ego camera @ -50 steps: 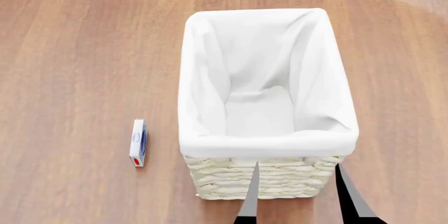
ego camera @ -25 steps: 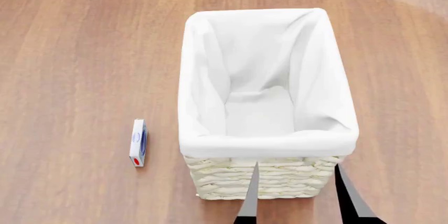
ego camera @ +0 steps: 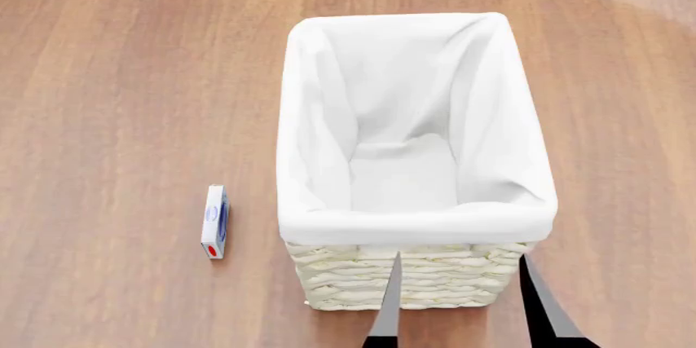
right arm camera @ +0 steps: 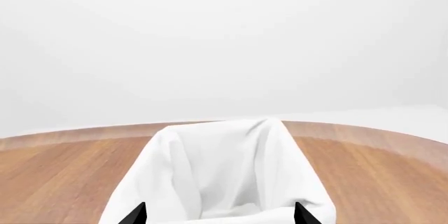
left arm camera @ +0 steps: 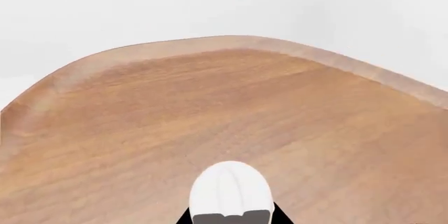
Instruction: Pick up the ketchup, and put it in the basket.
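Observation:
The basket point(ego camera: 315, 128), cream wicker with a white cloth liner, stands in the middle of the wooden table, and its inside shows only cloth. It also fills the lower right wrist view point(right arm camera: 175, 171). My right gripper point(ego camera: 461, 315) is open and empty at the basket's near end, one finger point(ego camera: 384, 311) in front of the wicker wall and the other point(ego camera: 540, 307) just off its right corner. In the right wrist view the gripper point(right arm camera: 218, 215) straddles the near rim. The ketchup shows only in the left wrist view. My left gripper point(left arm camera: 232, 219) has its dark fingertips against its white rounded end.
A small white and blue box point(ego camera: 215, 221) stands on its narrow edge on the table left of the basket. The table's curved far edge point(left arm camera: 231, 43) shows in the left wrist view, with bare wood before it. The left arm is out of the head view.

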{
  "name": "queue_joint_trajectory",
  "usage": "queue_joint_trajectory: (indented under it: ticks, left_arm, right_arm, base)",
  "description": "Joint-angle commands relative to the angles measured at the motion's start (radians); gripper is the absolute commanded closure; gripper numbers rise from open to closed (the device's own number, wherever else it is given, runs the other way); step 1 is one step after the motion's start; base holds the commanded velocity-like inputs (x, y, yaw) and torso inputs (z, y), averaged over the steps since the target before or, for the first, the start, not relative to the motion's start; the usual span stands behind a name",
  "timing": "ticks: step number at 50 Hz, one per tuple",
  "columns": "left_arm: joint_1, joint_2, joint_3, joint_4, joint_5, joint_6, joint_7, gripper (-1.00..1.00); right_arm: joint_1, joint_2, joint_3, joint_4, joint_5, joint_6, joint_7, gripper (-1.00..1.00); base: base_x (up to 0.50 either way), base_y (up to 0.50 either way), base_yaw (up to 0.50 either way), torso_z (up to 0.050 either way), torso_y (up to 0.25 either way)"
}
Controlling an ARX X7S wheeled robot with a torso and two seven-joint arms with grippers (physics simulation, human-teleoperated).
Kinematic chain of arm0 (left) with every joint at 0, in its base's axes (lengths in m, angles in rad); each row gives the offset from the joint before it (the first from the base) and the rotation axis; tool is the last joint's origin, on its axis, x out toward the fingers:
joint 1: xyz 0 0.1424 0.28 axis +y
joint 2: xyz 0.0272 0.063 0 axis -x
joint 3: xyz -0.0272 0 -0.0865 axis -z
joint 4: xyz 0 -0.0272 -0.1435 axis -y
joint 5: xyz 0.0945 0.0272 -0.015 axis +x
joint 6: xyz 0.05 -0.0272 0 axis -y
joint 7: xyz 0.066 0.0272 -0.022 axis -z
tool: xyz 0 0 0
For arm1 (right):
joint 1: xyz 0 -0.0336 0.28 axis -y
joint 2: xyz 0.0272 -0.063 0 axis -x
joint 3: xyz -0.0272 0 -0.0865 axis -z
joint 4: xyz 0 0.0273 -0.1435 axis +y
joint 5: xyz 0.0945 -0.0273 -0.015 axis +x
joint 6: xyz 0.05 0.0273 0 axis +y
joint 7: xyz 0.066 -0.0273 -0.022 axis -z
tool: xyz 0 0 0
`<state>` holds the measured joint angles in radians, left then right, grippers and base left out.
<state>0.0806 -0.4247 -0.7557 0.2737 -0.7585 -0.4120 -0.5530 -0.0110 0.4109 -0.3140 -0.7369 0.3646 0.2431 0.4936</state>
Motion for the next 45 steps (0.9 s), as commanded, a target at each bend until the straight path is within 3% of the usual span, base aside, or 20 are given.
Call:
queue_joint_trajectory:
  ticks: [1,9,13,16,19,20,22,26,32,45]
  left_arm:
    - [-0.006,-0.084,0.001,0.246,-0.110,-0.102,0.009,1.00]
    - [-0.088,-0.228,0.063,0.373,-0.229,-0.227,-0.041,1.00]
    - [-0.132,-0.282,0.128,0.407,-0.250,-0.243,-0.004,1.00]
    - [-0.207,-0.356,0.204,0.429,-0.292,-0.307,-0.039,1.00]
    - [-0.239,-0.368,0.252,0.437,-0.286,-0.306,-0.023,1.00]
    - [-0.320,-0.417,0.284,0.441,-0.363,-0.353,-0.063,1.00]
    - [-0.373,-0.439,0.319,0.445,-0.394,-0.375,-0.079,1.00]
    - [-0.449,-0.445,0.415,0.448,-0.383,-0.382,-0.055,1.00]
    - [-0.739,-0.458,0.661,0.415,-0.393,-0.485,-0.042,1.00]
    - [-1.060,-0.360,0.944,0.261,-0.329,-0.589,0.112,1.00]
  right_arm:
    - [0.003,-0.016,0.020,0.004,-0.010,0.004,-0.026,-1.00]
    - [0.001,-0.013,0.021,0.004,-0.008,0.000,-0.024,-1.00]
    - [0.002,-0.011,0.022,-0.001,-0.006,0.003,-0.022,-1.00]
    - [0.002,-0.012,0.020,0.003,-0.006,0.002,-0.022,-1.00]
    - [0.002,-0.011,0.020,0.006,-0.004,0.000,-0.022,-1.00]
    - [0.002,-0.011,0.019,0.008,-0.005,-0.003,-0.023,-1.00]
    - [0.003,-0.011,0.018,0.010,-0.006,-0.004,-0.024,-1.00]
    - [0.002,-0.009,0.019,0.014,-0.005,-0.010,-0.025,-1.00]
    - [0.002,-0.007,0.020,0.013,0.000,-0.011,-0.025,-1.00]
    - [0.002,-0.003,0.025,0.021,0.008,-0.021,-0.026,-1.00]
  base:
    - [0.00,0.00,0.00,0.000,0.000]
    - [0.00,0.00,0.00,0.000,0.000]
    - [0.00,0.00,0.00,0.000,0.000]
    - [0.00,0.00,0.00,0.000,0.000]
    - [0.00,0.00,0.00,0.000,0.000]
    - [0.00,0.00,0.00,0.000,0.000]
    - [0.00,0.00,0.00,0.000,0.000]
    - [0.00,0.00,0.00,0.000,0.000]
    - [0.00,0.00,0.00,0.000,0.000]
    - [0.00,0.00,0.00,0.000,0.000]
